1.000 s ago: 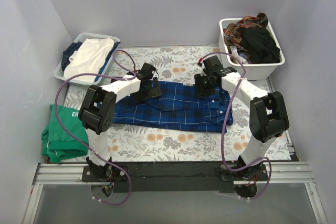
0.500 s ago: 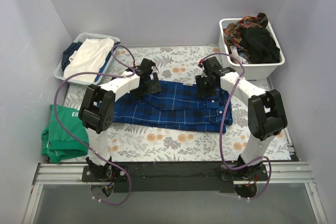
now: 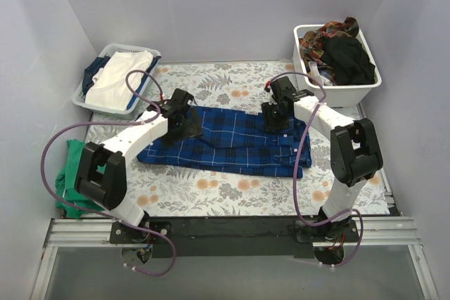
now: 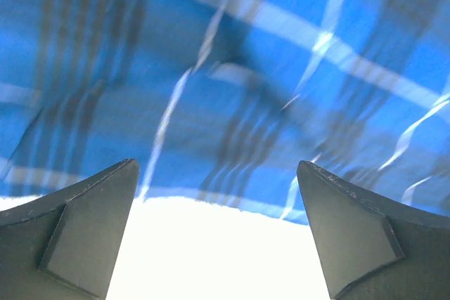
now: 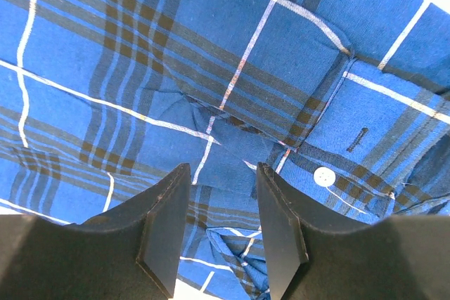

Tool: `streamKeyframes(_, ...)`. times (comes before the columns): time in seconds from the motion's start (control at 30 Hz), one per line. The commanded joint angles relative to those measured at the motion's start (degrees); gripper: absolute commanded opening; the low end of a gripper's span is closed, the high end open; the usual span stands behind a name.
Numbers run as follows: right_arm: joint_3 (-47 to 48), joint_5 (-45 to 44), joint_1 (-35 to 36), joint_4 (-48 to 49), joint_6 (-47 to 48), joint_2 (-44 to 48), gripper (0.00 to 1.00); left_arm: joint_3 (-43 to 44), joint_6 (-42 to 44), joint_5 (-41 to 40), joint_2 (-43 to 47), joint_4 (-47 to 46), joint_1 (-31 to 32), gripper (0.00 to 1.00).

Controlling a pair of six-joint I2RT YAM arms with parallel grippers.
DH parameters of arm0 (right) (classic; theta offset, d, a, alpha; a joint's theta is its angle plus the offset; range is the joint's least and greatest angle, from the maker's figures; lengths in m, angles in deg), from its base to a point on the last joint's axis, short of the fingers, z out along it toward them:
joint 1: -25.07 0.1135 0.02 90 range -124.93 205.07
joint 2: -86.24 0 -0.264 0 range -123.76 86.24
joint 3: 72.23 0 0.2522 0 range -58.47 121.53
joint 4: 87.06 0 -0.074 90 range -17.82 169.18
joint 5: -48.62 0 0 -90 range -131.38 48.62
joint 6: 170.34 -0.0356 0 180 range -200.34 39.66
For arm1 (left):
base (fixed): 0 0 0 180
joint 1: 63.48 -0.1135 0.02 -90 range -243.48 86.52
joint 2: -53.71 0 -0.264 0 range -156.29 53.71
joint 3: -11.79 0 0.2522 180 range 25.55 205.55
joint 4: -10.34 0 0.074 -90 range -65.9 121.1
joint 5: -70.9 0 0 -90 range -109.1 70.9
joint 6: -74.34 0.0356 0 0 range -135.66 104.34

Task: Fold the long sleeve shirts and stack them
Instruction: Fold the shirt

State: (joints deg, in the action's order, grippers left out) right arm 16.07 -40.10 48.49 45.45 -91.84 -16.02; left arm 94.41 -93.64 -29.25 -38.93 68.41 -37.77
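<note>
The dark blue plaid shirt (image 3: 232, 142) lies spread across the middle of the surface (image 3: 232, 191), its button placket and pocket end toward my right arm. Both my claws hang over the cloth itself. My left claw (image 4: 216, 165) is spread as wide as it goes above the left part of the cloth, just beside the edge where the blue gives way to bright white. That wrist view is smeared, so I cannot tell how close the tips are to the fabric. My right claw (image 5: 223, 168) is parted part way, with puckered plaid and a white button showing past the gap. I see nothing pinched between the fingers.

What worries me is the bite. If my left claw closes too deep at that edge, it may catch the floral cover underneath along with the shirt and drag everything. If it closes too shallow, it may take only one layer, and the fold would open as I lift. My right claw is over bunched cloth near the placket, so a grip there could carry a wrinkle into the fold. If the two claws grip at uneven heights, the shirt would skew.
</note>
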Motion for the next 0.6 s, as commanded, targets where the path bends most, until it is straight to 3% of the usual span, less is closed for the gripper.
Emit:
streamKeyframes(0.0, 0.0, -0.5, 0.2, -0.9, 1.1, -0.9, 0.51, -5.2, -3.8, -3.0, 5.9, 7.1, -0.1, 0.98)
streamKeyframes(0.2, -3.3, -0.8, 0.2, -1.0, -0.6, -2.2, 0.51, -8.8, -8.9, -3.0, 3.3, 9.3, -0.1, 0.98)
streamKeyframes(0.57, -11.1, 3.4, -0.6, -0.4, -5.7, -2.1, 0.51, -7.1, -8.1, -1.4, 1.6, 7.0, -0.1, 0.98)
